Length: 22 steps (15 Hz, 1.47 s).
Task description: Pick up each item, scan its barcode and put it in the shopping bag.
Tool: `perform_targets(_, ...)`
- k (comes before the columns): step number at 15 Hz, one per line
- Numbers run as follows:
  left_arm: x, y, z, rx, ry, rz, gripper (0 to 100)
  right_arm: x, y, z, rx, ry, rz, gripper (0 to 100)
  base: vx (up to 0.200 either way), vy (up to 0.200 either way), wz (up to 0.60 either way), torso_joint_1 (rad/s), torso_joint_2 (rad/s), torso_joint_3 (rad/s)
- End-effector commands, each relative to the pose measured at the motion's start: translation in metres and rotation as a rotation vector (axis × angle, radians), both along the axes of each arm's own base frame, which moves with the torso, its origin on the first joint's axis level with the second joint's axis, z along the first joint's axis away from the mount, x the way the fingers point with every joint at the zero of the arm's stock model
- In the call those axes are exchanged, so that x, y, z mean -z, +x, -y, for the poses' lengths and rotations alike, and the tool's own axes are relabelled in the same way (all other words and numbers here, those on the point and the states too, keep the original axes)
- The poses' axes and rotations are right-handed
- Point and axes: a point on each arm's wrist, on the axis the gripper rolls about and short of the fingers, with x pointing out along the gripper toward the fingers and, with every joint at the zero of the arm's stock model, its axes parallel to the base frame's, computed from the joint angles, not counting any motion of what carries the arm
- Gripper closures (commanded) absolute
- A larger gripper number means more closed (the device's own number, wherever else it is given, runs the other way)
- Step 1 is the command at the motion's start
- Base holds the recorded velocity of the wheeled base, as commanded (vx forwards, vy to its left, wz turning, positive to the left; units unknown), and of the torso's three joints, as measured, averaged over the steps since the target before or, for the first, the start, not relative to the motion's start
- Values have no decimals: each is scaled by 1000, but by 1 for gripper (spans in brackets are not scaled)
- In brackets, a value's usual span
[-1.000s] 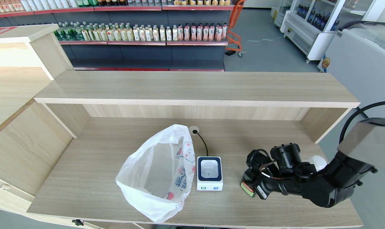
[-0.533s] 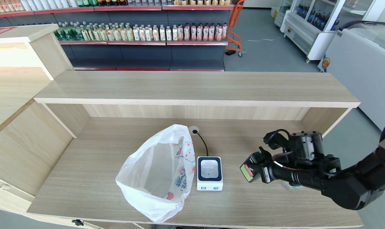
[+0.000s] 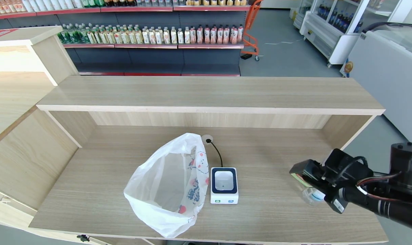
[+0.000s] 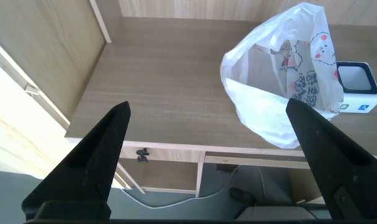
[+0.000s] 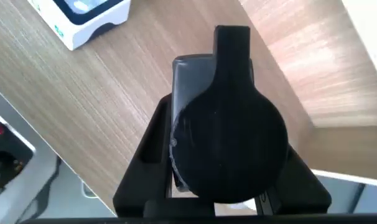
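right jaws: clamped on the item [image 5: 229,143]. in the right wrist view it reads as a dark round shape pinched from both sides. in the head view a clear container with a blue-white band [image 3: 313,196] sits just under the jaws. can't tell if it's off the desk [image 3: 107,190] or touching it. this is at the desk's front right corner, well apart from the scanner [image 3: 224,185] and the shopping bag [image 3: 168,187].

left jaws: wide apart, nothing between them. they hang off the desk's front left side, and the left wrist view looks across the desk toward the bag.

shopping bag: white plastic with cartoon print, mouth open, slumped on the desk. its right side is just beside the scanner, possibly touching. can't see anything inside.

scanner: white box, dark blue frame around the window, mid desk. its black cable [image 3: 216,151] runs back to a grommet hole [image 3: 207,139] in the desk.

behind the desk: shelves of bottles [image 3: 151,34], chest freezer [image 3: 389,64] on the right.
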Motion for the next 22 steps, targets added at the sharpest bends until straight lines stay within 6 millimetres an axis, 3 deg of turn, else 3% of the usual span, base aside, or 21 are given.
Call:
perform_targets(1,0,0,0,-1,0,0,0,-17,-16,7,-115,-151,165,100,0,0,0,0,0,0)
perform_targets(2,0,0,0,-1,0,0,0,-18,-15,6,-180,-227,210,100,0,0,0,0,0,0)
perform_targets(3,0,0,0,-1,0,0,0,-20,-11,0,-400,-442,389,100,0,0,0,0,0,0)
perform_targets(5,0,0,0,-1,0,0,0,-18,-13,-14,-677,-693,648,100,0,0,0,0,0,0)
perform_targets(7,0,0,0,-1,0,0,0,-6,-15,-40,-880,-834,793,100,0,0,0,0,0,0)
perform_targets(9,0,0,0,-1,0,0,0,11,-15,-72,-1046,-866,866,100,0,0,0,0,0,0)
perform_targets(12,0,0,0,-1,0,0,0,25,-16,-114,-1146,-844,1027,100,0,0,0,0,0,0)
perform_targets(15,0,0,0,-1,0,0,0,38,-13,-131,-1199,-820,1122,100,0,0,0,0,0,0)
perform_targets(22,0,0,0,-1,0,0,0,31,-9,-123,-1195,-847,1214,100,0,0,0,0,0,0)
